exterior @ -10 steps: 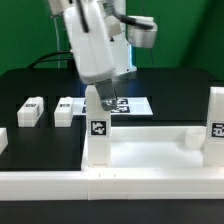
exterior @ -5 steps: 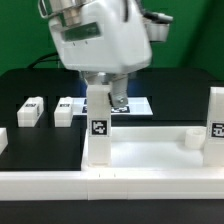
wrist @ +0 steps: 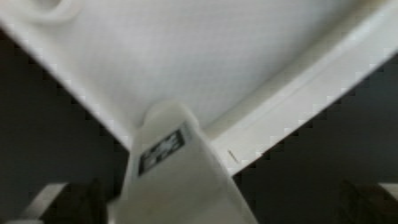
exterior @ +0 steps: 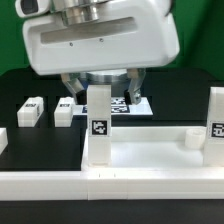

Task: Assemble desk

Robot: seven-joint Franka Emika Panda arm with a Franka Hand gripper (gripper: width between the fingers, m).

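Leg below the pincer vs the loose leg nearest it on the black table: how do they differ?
The standing leg is upright on the desk slab; the loose leg lies flat on the table. The standing leg's tag faces the camera; the loose leg's faces up. Both are white square posts with tags.

Fingers (exterior: 133,90) stand spread either side of the upright leg (exterior: 98,135) on the desk slab (exterior: 150,152).

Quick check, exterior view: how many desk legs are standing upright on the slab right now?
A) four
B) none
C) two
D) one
C: one upright leg stands at the slab's corner on the exterior view's left and a second upright leg at its right edge; the other two legs lie flat on the table.
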